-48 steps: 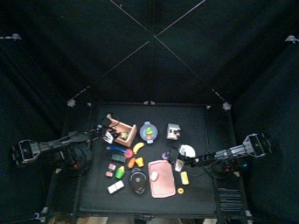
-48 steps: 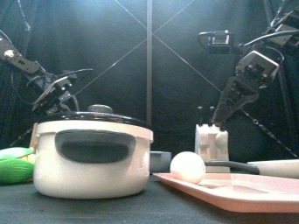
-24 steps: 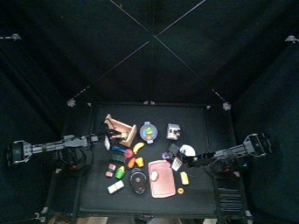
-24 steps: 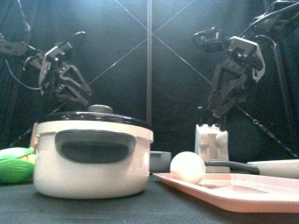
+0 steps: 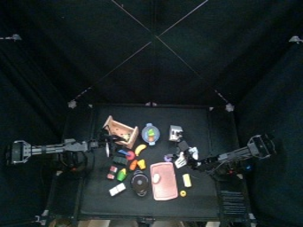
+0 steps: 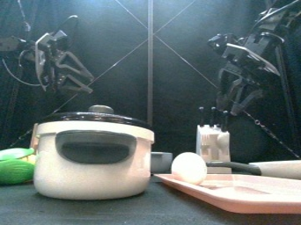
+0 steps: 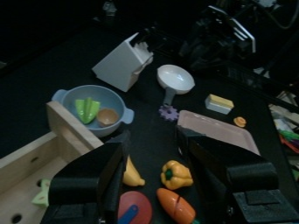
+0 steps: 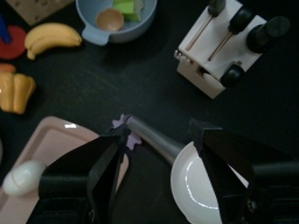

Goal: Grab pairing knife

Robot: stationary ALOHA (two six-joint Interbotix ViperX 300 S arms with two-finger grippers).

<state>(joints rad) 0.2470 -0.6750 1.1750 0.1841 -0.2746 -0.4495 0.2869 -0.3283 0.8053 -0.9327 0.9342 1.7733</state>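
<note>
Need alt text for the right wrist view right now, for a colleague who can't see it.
The right hand hangs open short of the white knife block with black handles. Nearby lie a blue bowl, a banana, a white dish, and an egg on a pink tray.

The knife block [image 8: 229, 45] stood beyond the right gripper's [image 8: 156, 166] fingers [image 8: 93, 171], the egg [image 8: 21, 180] on the tray [image 8: 61, 154] beside them.

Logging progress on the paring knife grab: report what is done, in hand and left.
Done: nothing; every black handle sits in the white knife block.
In hand: nothing. The right gripper hangs open above the table near the block, its fingers empty; the left gripper holds nothing over the toy food.
Left: reach the block, grip a handle, pull it out.
</note>
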